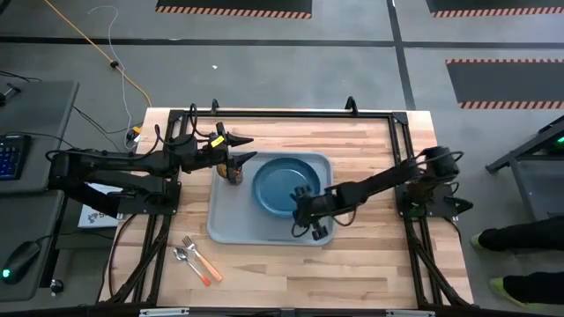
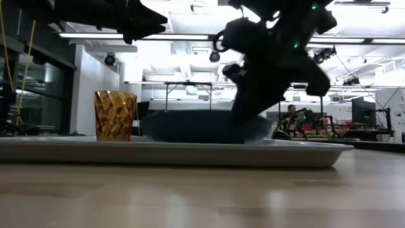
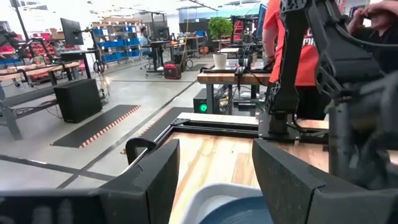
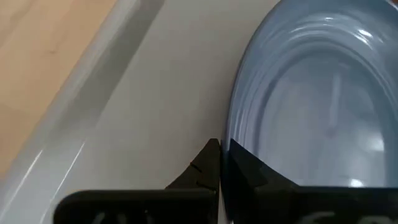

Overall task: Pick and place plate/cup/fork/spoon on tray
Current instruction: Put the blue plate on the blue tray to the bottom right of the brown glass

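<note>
The dark blue plate lies on the pale grey-blue tray in the middle of the table. The amber cup stands upright on the tray's far left corner and also shows in the low view. My left gripper is open and empty, above and just beyond the cup. My right gripper is shut on the plate's near right rim. The fork and the spoon lie flat on the table near the tray's near left corner. My right gripper pinches the plate's raised rim between its two fingers, one finger inside the rim and one outside. The fingers come slanting down from the table's right side. In the low view the plate's underside sits at the tray's level; whether it is lifted, I cannot tell.
Black frame rails run along the table's far and side edges. Bare wood lies to the right of the tray and along the near edge. People show in the room beyond the table.
</note>
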Tool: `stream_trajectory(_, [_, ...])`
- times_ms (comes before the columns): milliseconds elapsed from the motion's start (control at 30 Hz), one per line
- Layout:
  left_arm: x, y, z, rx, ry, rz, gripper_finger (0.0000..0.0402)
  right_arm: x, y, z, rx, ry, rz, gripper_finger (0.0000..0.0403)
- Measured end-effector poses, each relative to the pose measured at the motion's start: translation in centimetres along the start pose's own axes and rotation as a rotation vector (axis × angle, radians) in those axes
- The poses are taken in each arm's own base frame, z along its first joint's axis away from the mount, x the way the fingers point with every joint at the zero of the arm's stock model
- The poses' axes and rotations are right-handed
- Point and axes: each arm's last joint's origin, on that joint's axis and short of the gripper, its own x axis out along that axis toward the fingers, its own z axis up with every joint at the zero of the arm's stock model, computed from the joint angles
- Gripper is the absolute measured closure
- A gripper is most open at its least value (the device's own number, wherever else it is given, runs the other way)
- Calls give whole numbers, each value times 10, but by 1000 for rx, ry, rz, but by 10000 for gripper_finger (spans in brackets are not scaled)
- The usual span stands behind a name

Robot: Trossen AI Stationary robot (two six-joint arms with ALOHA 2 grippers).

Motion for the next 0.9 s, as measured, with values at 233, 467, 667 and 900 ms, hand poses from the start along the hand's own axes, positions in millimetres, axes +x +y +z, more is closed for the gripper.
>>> stream_trajectory(233, [0, 0, 0, -33, -1, 0, 209, 27, 4, 4, -3, 35, 34, 403])
stream_trajectory(467, [0, 0, 0, -113, 2, -1, 209, 34, 3, 11, 69, -45, 23, 400])
stream_trajectory(667, [0, 0, 0, -166, 4, -2, 209, 33, 5, 13, 166, -60, 56, 377])
stream_trajectory(900, [-1, -5, 0, -168, 3, -23, 209, 32, 10, 16, 207, -86, 53, 323])
